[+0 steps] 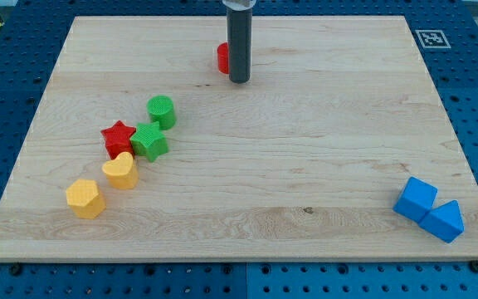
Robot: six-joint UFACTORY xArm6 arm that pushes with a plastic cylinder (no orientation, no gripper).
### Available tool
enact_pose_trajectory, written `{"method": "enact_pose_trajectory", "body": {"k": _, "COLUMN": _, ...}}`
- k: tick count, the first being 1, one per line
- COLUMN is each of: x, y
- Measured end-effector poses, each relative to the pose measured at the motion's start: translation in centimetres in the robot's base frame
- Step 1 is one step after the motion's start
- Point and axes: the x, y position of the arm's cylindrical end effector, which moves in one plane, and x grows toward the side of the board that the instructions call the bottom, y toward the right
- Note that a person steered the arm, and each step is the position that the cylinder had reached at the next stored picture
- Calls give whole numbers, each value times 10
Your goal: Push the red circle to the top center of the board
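My rod comes straight down from the view's top edge, upright and dark, and my tip rests on the wooden board near its top center. There are no fingers to open or close here; the rod is a plain pusher and grips nothing.

The red circle sits just at the 10 o'clock side of my tip, pressed against the rod's left flank and partly hidden behind it, so only a sliver of red shows. It lies close to the board's top edge, slightly left of center.

At 8 o'clock from my tip, well apart, is a cluster: a green cylinder, a green star just below it, a red star touching the green star's left, then a yellow heart and a yellow hexagon trailing toward 7 o'clock.

At 4 o'clock, far off near the board's corner, a blue cube touches a blue triangle.

A black-and-white square marker tag sits at the board's 2 o'clock corner; it bears no readable writing.
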Motion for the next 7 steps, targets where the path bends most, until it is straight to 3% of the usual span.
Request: {"method": "enact_pose_trajectory", "body": {"k": 7, "x": -43, "y": -44}}
